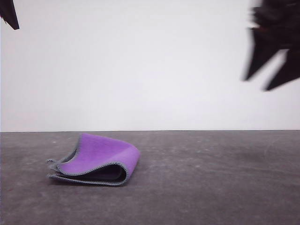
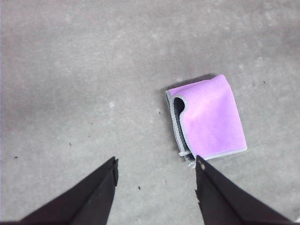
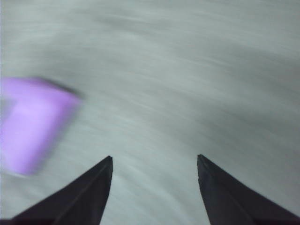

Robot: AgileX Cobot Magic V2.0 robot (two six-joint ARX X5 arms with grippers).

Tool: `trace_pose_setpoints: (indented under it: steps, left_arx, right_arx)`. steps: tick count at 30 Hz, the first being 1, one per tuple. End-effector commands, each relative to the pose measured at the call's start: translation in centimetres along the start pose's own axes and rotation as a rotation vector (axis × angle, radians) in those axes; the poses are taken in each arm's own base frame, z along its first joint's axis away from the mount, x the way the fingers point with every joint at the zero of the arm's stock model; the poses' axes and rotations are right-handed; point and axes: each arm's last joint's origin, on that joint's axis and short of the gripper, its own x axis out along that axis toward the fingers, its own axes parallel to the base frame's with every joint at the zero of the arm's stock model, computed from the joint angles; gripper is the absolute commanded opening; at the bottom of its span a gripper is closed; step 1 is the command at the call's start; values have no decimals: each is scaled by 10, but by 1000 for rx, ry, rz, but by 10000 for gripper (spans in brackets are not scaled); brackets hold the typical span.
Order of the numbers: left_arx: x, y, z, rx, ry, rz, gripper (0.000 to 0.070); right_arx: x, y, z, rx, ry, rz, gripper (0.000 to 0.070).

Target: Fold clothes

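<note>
Plain white wall behind a grey bench [image 1: 211, 187]. The cloth [image 1: 101, 161] sits folded over, purple face up, toward the bench's left side, nearer its far edge. The left gripper [image 2: 155, 171] and right gripper [image 3: 154, 166] are both spread wide, holding nothing, well above. I'd guess it's basically done; pressing the puffy fold flat would tidy it.

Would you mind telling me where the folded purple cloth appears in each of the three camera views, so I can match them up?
Front view: the cloth lies left of centre on the grey table.
Left wrist view: right of centre, just beyond the open left gripper.
Right wrist view: a blurred purple patch at the left edge, beyond the open right gripper.
Shared landmark: the cloth's purple face against the grey tabletop.
</note>
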Motion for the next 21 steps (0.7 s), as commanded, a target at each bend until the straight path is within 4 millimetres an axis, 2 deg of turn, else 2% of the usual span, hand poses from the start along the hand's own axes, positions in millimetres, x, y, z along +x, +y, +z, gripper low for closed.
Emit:
trace_pose_setpoints:
  steps: [1, 5, 10, 11, 12, 13, 14, 15, 16, 21]
  left_arx:
    - [-2, 0, 4, 1, -17, 4, 319]
    - [-2, 0, 4, -1, -20, 4, 319]
    - [-2, 0, 5, -2, -27, 5, 314]
    - [-2, 0, 5, -2, -28, 4, 314]
    - [-2, 0, 5, -2, -29, 4, 310]
    - [-2, 0, 5, -2, -28, 4, 280]
    - [-2, 0, 5, -2, -26, 4, 207]
    - [-2, 0, 5, -1, -24, 3, 84]
    - [-2, -1, 4, 0, -22, 3, 3]
    - [-2, 0, 5, 3, -30, 4, 14]
  right_arx:
    - [-10, -10, -5, -17, -11, -35, 362]
    - [-32, -23, -18, 37, -63, -110, 361]
    - [-40, -23, -20, 42, -85, -126, 352]
    - [-40, -23, -20, 42, -83, -126, 331]
    - [-40, -23, -20, 44, -79, -125, 240]
    - [-40, -23, -21, 45, -74, -124, 131]
    - [-39, -22, -21, 42, -70, -121, 20]
    - [-39, -22, -21, 42, -69, -120, 4]
    - [-39, -22, -21, 41, -69, -120, 6]
    - [-39, -22, -21, 42, -68, -135, 6]
